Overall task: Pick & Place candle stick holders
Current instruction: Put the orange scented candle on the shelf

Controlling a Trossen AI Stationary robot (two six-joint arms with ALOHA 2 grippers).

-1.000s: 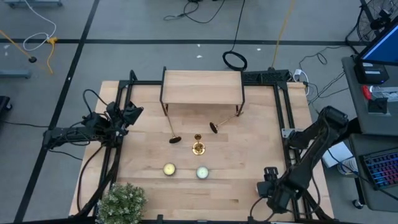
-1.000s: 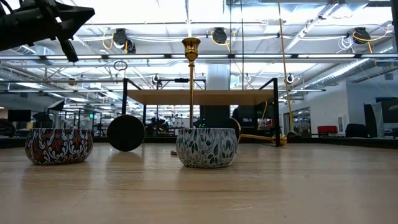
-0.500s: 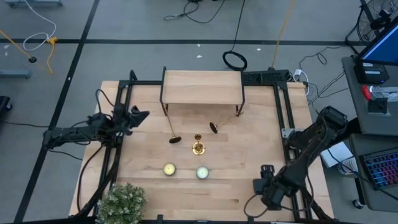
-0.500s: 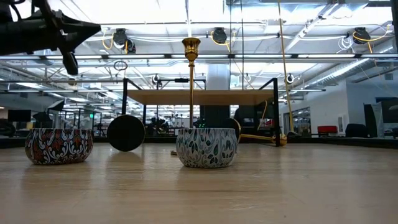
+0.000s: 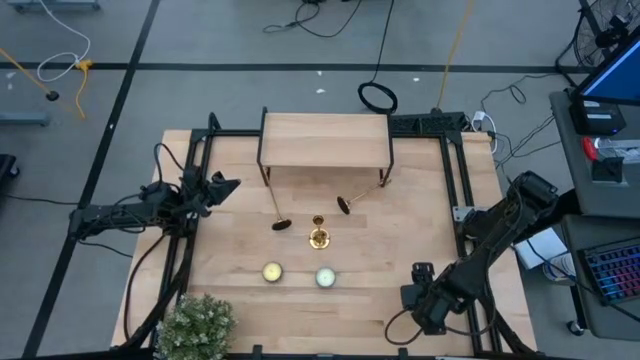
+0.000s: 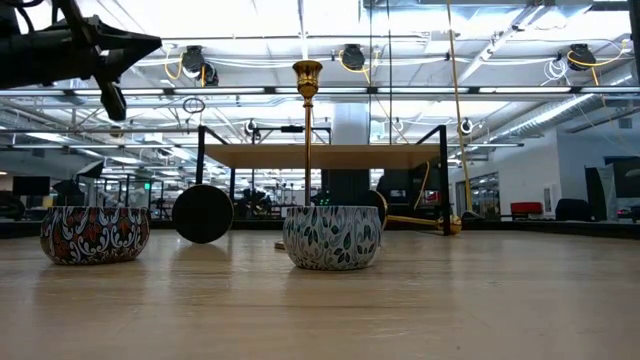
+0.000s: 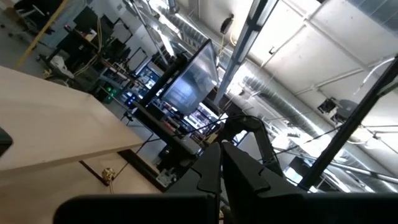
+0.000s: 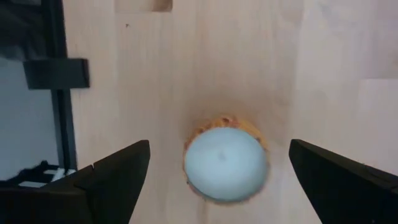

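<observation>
A pale wooden tabletop (image 5: 400, 260) is seen from above, with a small raised wooden shelf (image 5: 325, 140) standing at its far edge. A leafy plant (image 5: 195, 325) is seen at the near corner on the shelf's left side. The left gripper (image 5: 228, 183) is held above the tabletop's left edge, level with the shelf's front legs, its fingers closed together and nothing held. The right gripper (image 5: 415, 285) is poised well in front of the shelf toward the near right corner, its fingers spread wide and empty over a small white candle (image 8: 225, 163). One candle stick holder (image 5: 319, 232) is stood upright in front of the shelf. Two more are laid flat just before the shelf: the left holder (image 5: 276, 208) and the right holder (image 5: 360, 193). Two patterned candle tins (image 6: 331, 236) are set nearer still.
</observation>
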